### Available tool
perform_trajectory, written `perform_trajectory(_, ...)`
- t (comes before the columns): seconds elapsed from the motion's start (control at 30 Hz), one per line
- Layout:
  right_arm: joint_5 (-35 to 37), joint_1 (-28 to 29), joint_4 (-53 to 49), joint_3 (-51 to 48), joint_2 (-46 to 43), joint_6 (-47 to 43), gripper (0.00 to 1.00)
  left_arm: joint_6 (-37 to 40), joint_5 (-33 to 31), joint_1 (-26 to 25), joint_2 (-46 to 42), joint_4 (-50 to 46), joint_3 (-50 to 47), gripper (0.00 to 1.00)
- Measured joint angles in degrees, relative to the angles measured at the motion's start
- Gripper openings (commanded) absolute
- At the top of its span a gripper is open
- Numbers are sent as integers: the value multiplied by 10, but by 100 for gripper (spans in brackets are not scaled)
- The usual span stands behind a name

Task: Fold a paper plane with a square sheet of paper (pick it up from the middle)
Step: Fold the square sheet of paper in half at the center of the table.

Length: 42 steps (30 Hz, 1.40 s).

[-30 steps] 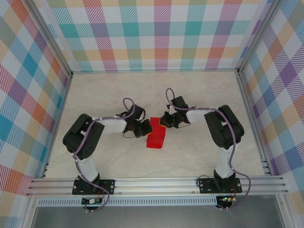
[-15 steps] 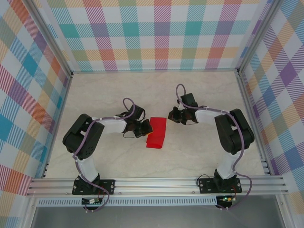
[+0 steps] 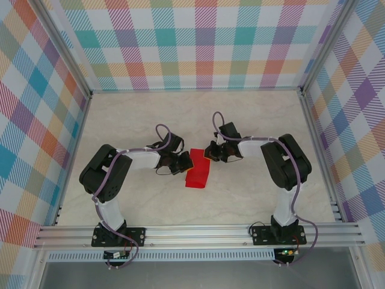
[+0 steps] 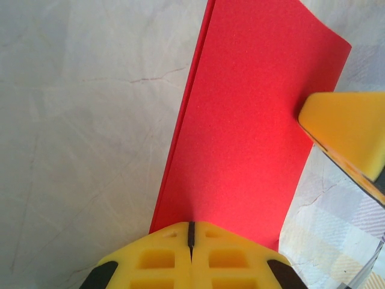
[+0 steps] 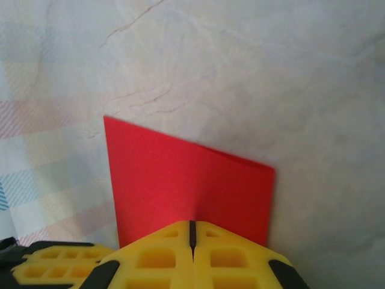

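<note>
Yellow-tipped, your left gripper (image 3: 183, 163) bore on the left edge of the red sheet of paper (image 3: 197, 171), jaws pressed together. The sheet lay on the table (image 3: 252, 114), folded double into a narrow rectangle, between both arms. Your right gripper (image 3: 209, 155) sat on its far right corner, jaws likewise pressed together.

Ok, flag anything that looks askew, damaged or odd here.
Nothing serious. The square sheet of paper lies folded into a rectangle, untorn, with the left gripper and right gripper shut, tips on it. One small flaw: in the left wrist view its two layers sit slightly offset along one long edge.
</note>
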Motion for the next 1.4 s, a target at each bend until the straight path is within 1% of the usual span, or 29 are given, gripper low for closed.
perform_trajectory(0.2, -4, -14, -11, 17, 11, 0, 0, 0, 0, 0, 0, 5, -4, 0)
perform_trajectory(0.4, 49, -32, -45, 45, 11, 0, 0, 0, 0, 0, 0, 10, -7, 0)
perform_trajectory(0.53, 59, -36, -60, 42, -10, 0, 0, 0, 0, 0, 0, 12, -8, 0)
perform_trajectory(0.63, 40, -24, -59, 18, -56, 3, 0, 0, 0, 0, 0, 14, -9, 0)
perform_trajectory(0.8, -16, 12, -44, -43, -128, 25, 0, 0, 1, 0, 0, 19, -11, 0)
perform_trajectory(0.93, -53, 35, -42, -74, -127, 41, 0, 0, 2, 0, 0, 19, -11, 0)
perform_trajectory(1.07, -81, 48, -39, -77, -107, 54, 0, 0, 1, 0, 0, 19, -11, 0)
perform_trajectory(1.4, -101, 55, -24, -107, -91, 63, 0, 0, 1, 0, 0, 19, -12, 0)
